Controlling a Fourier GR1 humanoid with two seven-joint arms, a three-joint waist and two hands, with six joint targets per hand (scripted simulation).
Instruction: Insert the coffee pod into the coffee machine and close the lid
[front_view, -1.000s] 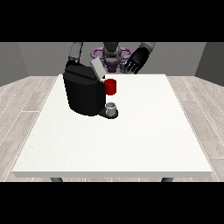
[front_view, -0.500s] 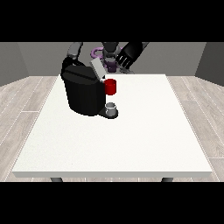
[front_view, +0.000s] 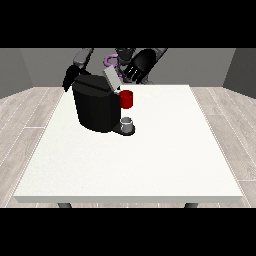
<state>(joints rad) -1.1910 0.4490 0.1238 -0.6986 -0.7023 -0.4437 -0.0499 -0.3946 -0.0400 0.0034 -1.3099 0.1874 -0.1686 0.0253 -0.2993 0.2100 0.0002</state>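
The black coffee machine (front_view: 97, 107) stands on the table's far left part. Its grey lid (front_view: 111, 78) is tilted up at the top. A red thing at the machine (front_view: 126, 99) sticks out of its front. Below that, a grey thing (front_view: 128, 123) sits on the machine's base; I cannot tell whether it is the pod. The hand at the view's right (front_view: 138, 65) hovers just right of the raised lid, fingers spread and holding nothing. The hand at the view's left (front_view: 70, 79) hangs behind the machine's far left corner, partly hidden.
The white table (front_view: 165, 150) stretches wide in front of and to the right of the machine. The robot's body (front_view: 122, 54) stands behind the far edge. Wooden floor surrounds the table.
The hand at the view's right has moved left, closer to the raised lid. The hand at the view's left has shifted slightly down beside the machine. The lid stays tilted up.
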